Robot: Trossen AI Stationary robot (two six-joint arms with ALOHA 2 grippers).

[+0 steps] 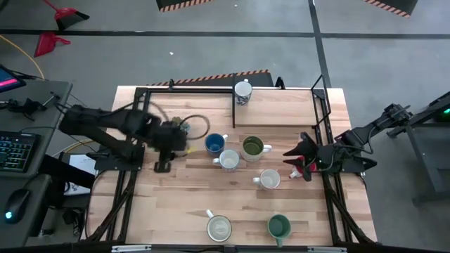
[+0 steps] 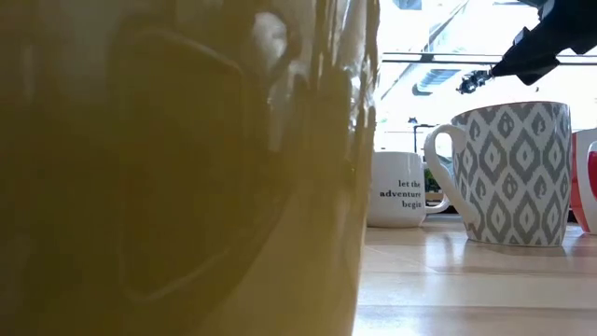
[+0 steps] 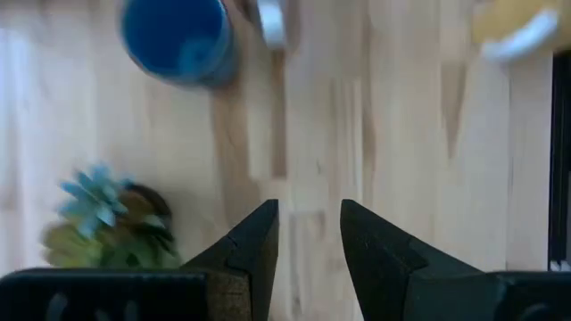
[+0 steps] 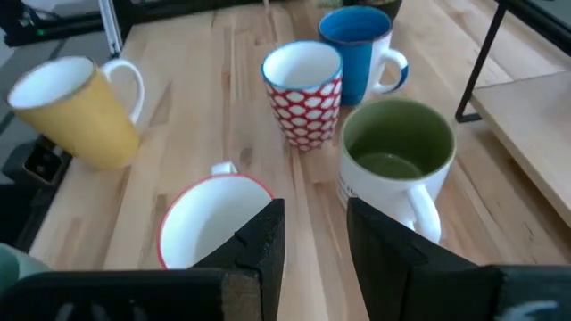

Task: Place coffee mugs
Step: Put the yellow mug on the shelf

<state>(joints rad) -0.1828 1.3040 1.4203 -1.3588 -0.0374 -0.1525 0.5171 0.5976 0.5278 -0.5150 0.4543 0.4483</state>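
Eight mugs show in the high view. A patterned white mug (image 1: 242,91) stands on the raised shelf. The blue mug (image 1: 214,144), a grey-white mug (image 1: 228,160), the olive-green mug (image 1: 253,147), a white mug (image 1: 269,179), the cream mug (image 1: 219,227) and the teal mug (image 1: 279,226) stand upright on the table. My right gripper (image 1: 294,151) (image 4: 315,214) hovers open above a red mug with a white inside (image 4: 210,223) (image 1: 304,171). My left gripper (image 1: 179,139) (image 3: 310,214) is open over bare table, short of the blue mug (image 3: 177,40).
A small leafy plant sprig (image 3: 107,218) sits beside my left gripper. A raised wooden shelf (image 1: 281,109) fills the far right of the table. Black frame bars (image 1: 322,119) run along both table sides. The cream mug (image 2: 177,168) blocks most of the low view.
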